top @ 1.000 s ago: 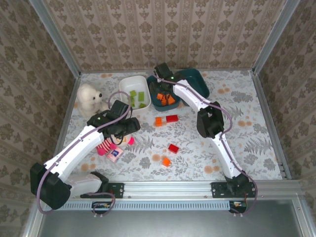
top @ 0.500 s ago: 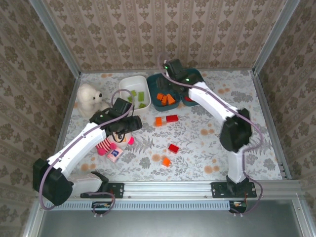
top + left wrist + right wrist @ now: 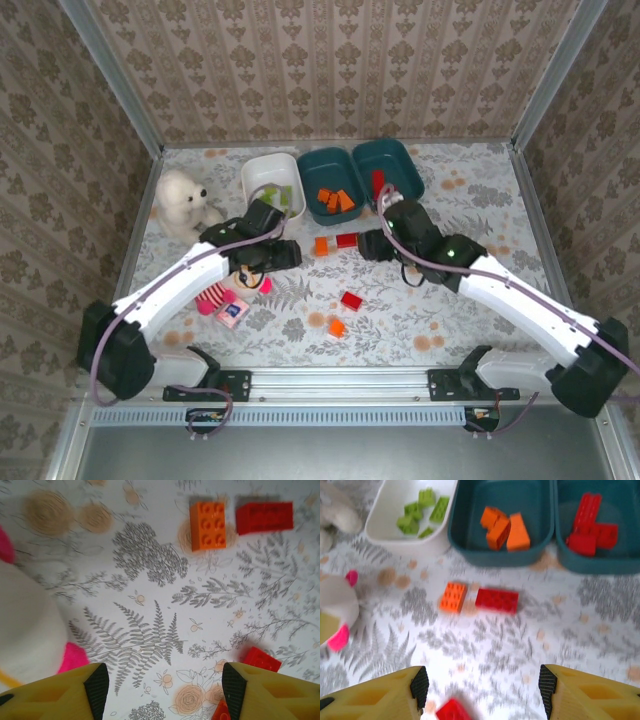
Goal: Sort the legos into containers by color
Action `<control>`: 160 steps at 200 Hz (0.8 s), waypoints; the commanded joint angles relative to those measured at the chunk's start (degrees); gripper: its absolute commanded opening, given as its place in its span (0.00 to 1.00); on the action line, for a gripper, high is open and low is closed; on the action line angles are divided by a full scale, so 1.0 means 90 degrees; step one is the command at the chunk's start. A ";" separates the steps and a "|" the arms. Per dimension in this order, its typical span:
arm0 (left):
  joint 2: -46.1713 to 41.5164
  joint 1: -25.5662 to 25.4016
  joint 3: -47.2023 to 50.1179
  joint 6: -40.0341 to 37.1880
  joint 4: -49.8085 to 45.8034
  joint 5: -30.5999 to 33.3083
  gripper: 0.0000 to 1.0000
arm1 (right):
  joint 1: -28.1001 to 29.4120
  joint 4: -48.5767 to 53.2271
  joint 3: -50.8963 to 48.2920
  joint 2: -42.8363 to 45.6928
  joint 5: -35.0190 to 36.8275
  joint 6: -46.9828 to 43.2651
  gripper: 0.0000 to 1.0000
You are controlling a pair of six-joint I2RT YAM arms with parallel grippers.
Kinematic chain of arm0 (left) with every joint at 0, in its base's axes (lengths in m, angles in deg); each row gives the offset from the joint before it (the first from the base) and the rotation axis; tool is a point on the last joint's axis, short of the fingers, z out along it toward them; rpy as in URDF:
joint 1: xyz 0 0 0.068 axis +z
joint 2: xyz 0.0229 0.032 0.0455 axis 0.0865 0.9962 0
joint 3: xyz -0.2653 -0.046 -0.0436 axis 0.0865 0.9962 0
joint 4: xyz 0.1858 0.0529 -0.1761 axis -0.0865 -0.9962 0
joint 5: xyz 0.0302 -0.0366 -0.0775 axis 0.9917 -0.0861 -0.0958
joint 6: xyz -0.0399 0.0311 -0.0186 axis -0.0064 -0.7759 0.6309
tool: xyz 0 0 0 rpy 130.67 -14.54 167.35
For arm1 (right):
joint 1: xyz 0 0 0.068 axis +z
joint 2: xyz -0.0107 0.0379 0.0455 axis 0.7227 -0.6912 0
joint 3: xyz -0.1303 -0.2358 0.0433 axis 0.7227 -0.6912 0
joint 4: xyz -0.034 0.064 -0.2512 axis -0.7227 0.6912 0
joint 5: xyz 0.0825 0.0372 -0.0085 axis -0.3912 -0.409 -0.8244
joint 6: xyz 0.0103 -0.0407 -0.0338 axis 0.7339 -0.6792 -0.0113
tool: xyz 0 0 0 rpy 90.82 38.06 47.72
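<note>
Pulling my right gripper (image 3: pixel 372 245) back from the teal trays (image 3: pixel 500 560), jaws spread and empty like those of my left gripper (image 3: pixel 160 685), I am probably turning to the loose red brick (image 3: pixel 496 600).

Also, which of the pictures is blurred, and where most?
Right wrist view: soft all over, worst on the small red plastic brick at the bottom edge. Left wrist view: the white and pink doll at left is out of focus. Top view: sharp, evenly lit.

left gripper (image 3: pixel 165 685), right gripper (image 3: pixel 483 687): jaws apart
</note>
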 commanded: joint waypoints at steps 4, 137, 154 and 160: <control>0.0604 -0.0299 -0.0291 -0.0061 0.0187 0.0004 0.65 | 0.0207 0.0500 -0.0574 0.0744 0.0077 0.0814 0.64; 0.2364 -0.1429 -0.1650 0.0662 0.0268 0.0376 0.64 | 0.0288 0.1472 -0.0726 0.1911 0.0108 0.0882 0.65; 0.2429 -0.1526 -0.1762 0.0567 0.0068 0.0390 0.64 | 0.0287 0.1562 -0.0649 0.1968 0.0246 0.0827 0.65; 0.2401 -0.1547 -0.1717 0.0564 0.0035 0.0407 0.64 | 0.0273 0.1559 -0.0637 0.1984 0.0273 0.0797 0.65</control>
